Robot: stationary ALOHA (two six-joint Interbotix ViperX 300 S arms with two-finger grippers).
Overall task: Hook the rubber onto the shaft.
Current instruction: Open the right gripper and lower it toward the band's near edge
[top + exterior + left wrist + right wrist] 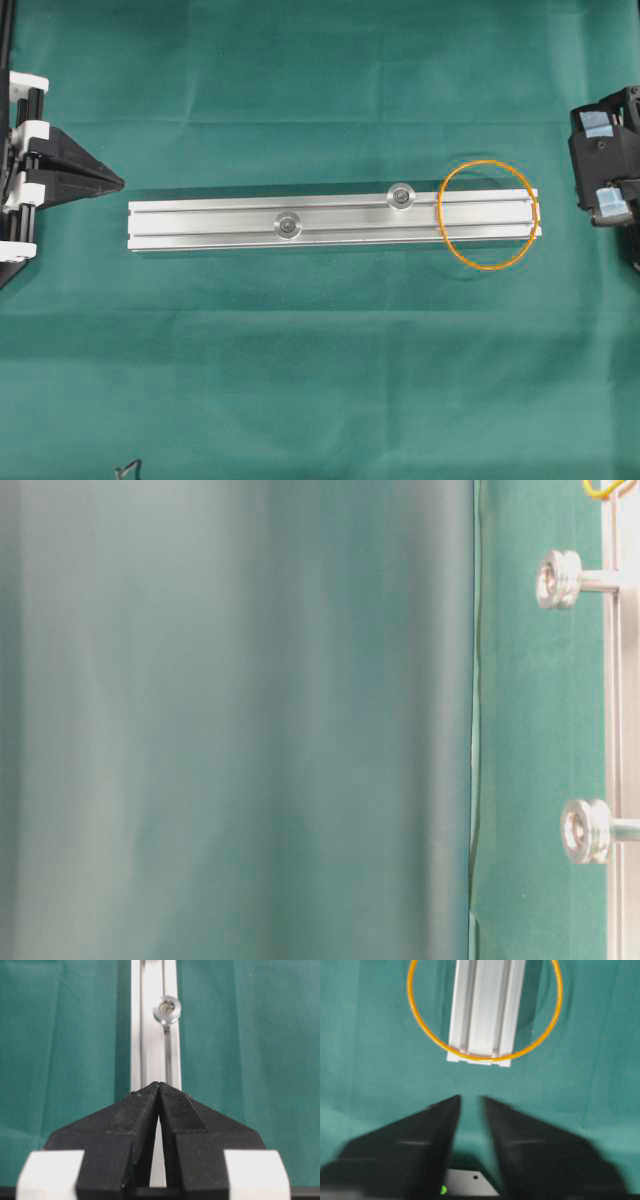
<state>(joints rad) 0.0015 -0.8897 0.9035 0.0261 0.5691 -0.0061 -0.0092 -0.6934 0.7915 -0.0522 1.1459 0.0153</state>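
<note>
A silver rail (330,222) lies across the green cloth with two upright shafts on it, one nearer the left (288,226) and one nearer the right (401,195). The orange rubber (488,163) lies flat as a loop around the rail's right end, touching no shaft. My left gripper (120,182) is shut and empty, just off the rail's left end; its wrist view shows the rail (152,1035) and a shaft (167,1008) ahead of the gripper (159,1085). My right gripper (470,1099) is open, blurred and empty, short of the rubber (433,1039) and rail end (485,1010).
The right arm's body (600,150) sits at the right edge of the overhead view. The table-level view shows both shafts (558,578) (586,830), the rail (625,730), a bit of rubber (600,492), and a blurred green cloth fold.
</note>
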